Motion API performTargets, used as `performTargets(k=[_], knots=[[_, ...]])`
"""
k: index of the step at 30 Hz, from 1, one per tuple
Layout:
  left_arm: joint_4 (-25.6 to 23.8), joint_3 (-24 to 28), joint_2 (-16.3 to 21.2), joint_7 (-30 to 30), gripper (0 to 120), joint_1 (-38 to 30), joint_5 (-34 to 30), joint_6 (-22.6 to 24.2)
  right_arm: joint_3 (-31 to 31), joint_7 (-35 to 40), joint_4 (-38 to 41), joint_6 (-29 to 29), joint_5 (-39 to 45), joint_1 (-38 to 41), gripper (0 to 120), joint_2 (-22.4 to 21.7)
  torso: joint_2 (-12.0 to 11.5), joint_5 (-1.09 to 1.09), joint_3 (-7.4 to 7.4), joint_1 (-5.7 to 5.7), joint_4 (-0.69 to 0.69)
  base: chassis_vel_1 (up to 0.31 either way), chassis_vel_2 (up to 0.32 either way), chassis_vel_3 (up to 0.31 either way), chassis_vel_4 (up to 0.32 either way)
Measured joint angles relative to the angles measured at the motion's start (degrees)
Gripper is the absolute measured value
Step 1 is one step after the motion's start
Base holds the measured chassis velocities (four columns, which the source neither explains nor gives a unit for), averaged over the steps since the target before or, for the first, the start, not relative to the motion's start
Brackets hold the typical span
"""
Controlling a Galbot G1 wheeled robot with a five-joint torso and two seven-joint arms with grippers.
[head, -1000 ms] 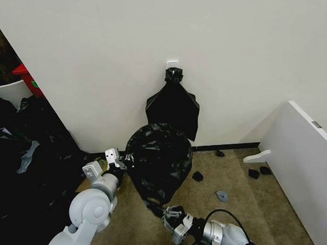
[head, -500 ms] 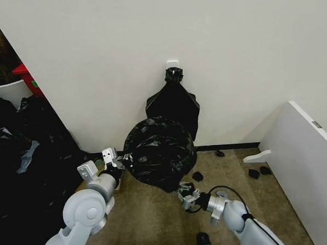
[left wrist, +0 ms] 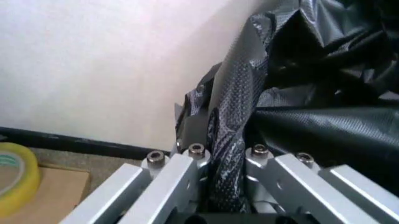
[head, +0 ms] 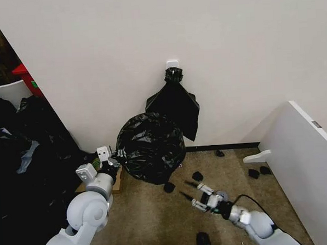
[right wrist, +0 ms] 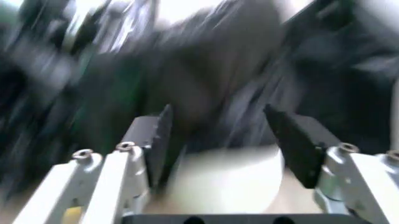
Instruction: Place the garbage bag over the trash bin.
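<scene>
**Bag bunched up in the left pincer, right one free**

While the left pincer sits low by the wall, it's clamped tight on a twisted fold of the garbage bag, whose round black bulk bulges just past its tips, against the wall. In the left wrist view the crinkly plastic runs right between the closed fingers. The right pincer hangs over the carpet, spread wide with nothing in it, a little apart from the bag's lower edge.
</scene>
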Motion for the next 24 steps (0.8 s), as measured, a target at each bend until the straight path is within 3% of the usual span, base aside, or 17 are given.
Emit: performTargets(k=[4, 6, 9, 11, 13, 15, 20, 23, 24], knots=[[1.52, 2.72, -0.98, 1.32, 2, 0.91, 4.83, -2.08, -1.24, 8.57, 12.47, -5.02, 6.87, -2.70, 75, -0.81, 0.00, 0.01, 0.00, 0.00, 0.01, 0.000, 0.000, 0.000, 0.000], [1.72, 3.14, -1.20, 1.51, 2, 1.06, 5.39, -2.35, -1.81, 10.13, 15.12, -5.90, 7.72, -3.01, 74, -0.89, 0.00, 0.00, 0.00, 0.00, 0.01, 0.000, 0.000, 0.000, 0.000], [2.89, 4.45, -2.30, 2.90, 2, 1.66, 8.25, -4.44, -5.21, 16.34, 24.37, -9.64, 9.05, -3.07, 59, -0.71, 0.00, 0.02, 0.00, -0.01, 0.00, 0.000, 0.000, 0.000, 0.000], [3.26, 4.66, -2.46, 3.34, 2, 1.83, 8.93, -5.16, -6.25, 17.61, 25.72, -10.53, 9.05, -2.82, 55, -0.61, 0.00, 0.03, 0.00, -0.01, 0.01, 0.000, 0.000, 0.000, 0.000], [4.03, 5.08, -2.79, 4.65, 2, 2.27, 10.59, -7.20, -10.24, 24.15, 29.15, -14.92, 7.93, -1.84, 46, -0.55, 0.00, 0.02, 0.00, -0.01, 0.01, 0.000, 0.000, 0.000, 0.000], [4.50, 5.45, -2.96, 6.10, 2, 2.52, 11.98, -9.15, -15.01, 34.23, 31.91, -22.91, 5.49, -0.55, 37, -0.77, 0.00, 0.03, 0.00, -0.01, 0.01, 0.000, 0.000, 0.000, 0.000], [4.94, 5.76, -3.10, 7.35, 2, 2.62, 13.53, -11.13, -18.71, 43.42, 33.92, -30.24, 5.27, 1.16, 29, -0.87, 0.00, 0.02, 0.00, -0.01, 0.01, 0.000, 0.000, 0.000, 0.000], [5.62, 5.99, -3.28, 8.79, 2, 2.73, 15.85, -13.41, -21.90, 51.84, 34.89, -37.46, 7.35, 3.95, 10, -0.58, 0.00, 0.01, 0.00, -0.01, -0.01, 0.000, 0.000, 0.000, 0.000], [5.62, 5.99, -3.28, 8.79, 2, 2.73, 15.85, -13.41, -21.90, 51.84, 34.89, -37.46, 7.35, 3.95, 10, -0.58, 0.00, 0.01, 0.00, -0.01, -0.01, 0.000, 0.000, 0.000, 0.000]])
